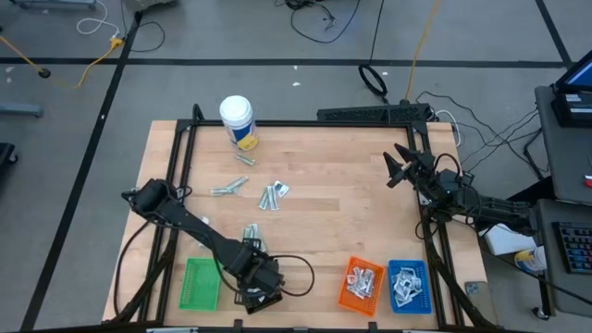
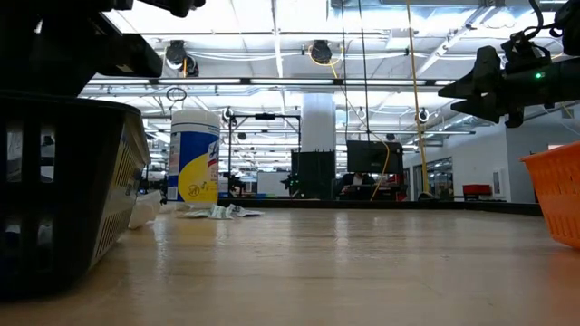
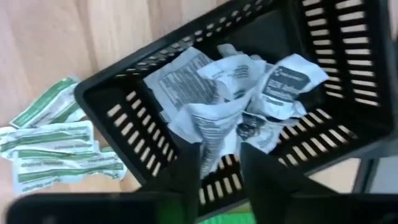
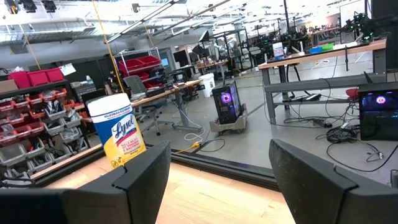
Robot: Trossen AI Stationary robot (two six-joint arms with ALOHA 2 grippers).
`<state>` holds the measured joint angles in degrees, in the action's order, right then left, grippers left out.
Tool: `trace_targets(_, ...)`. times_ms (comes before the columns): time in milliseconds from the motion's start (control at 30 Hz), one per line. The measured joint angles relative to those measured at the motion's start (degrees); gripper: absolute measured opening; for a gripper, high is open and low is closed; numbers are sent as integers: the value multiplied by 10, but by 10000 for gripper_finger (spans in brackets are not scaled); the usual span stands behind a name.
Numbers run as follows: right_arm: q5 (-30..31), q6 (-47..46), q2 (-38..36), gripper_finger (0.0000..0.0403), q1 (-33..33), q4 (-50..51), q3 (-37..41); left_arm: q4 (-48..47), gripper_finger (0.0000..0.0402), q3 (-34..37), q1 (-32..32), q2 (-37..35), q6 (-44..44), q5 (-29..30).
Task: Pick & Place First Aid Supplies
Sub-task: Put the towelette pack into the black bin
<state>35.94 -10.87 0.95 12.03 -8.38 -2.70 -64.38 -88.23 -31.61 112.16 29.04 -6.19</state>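
Observation:
A black slotted tray [image 3: 155,50] stands near the table's front edge, right of a green tray [image 1: 201,282]. Several crumpled white first aid packets [image 3: 236,81] lie in it. My left gripper [image 3: 221,177] points down over the tray's inside with its fingers a little apart, and one white packet [image 3: 211,134] lies just below the gap. Pale green-striped strips [image 3: 56,146] lie on the wood beside the tray. More packets [image 1: 273,194] lie loose at mid-table. My right gripper [image 1: 398,168] stands open and level at the table's right side, holding nothing. My left gripper stands over the white packet [image 3: 214,155] from above, fingers pointing down into the black tray. The packet rests on the other packets in the tray. Whether the fingertips touch it, I cannot tell.
A tall white bottle with a yellow label [image 1: 237,120] stands at the far edge. An orange tray [image 1: 361,282] and a blue tray [image 1: 409,284], both holding packets, sit at the front right. Bare wood lies between the loose packets and the right arm.

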Motion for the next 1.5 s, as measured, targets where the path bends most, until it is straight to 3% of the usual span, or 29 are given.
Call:
trace_targets(233, 0, 0, 0, 267, 0, 0, 0, 0, 225, 0, 28, -27, -16, -43)
trace_targets(533, 0, 0, 0, 267, 0, 0, 0, 0, 289, -1, 94, -91, -75, -43)
trace_targets(767, 0, 0, 0, 267, 0, 0, 0, -1, 303, -1, 155, -108, -150, -45)
trace_targets(1133, 0, 0, 0, 267, 0, 0, 0, 2, 286, -1, 337, -108, -324, -42)
trace_targets(1500, 0, 0, 0, 267, 0, 0, 0, 12, 282, -1, 475, -103, -471, 9)
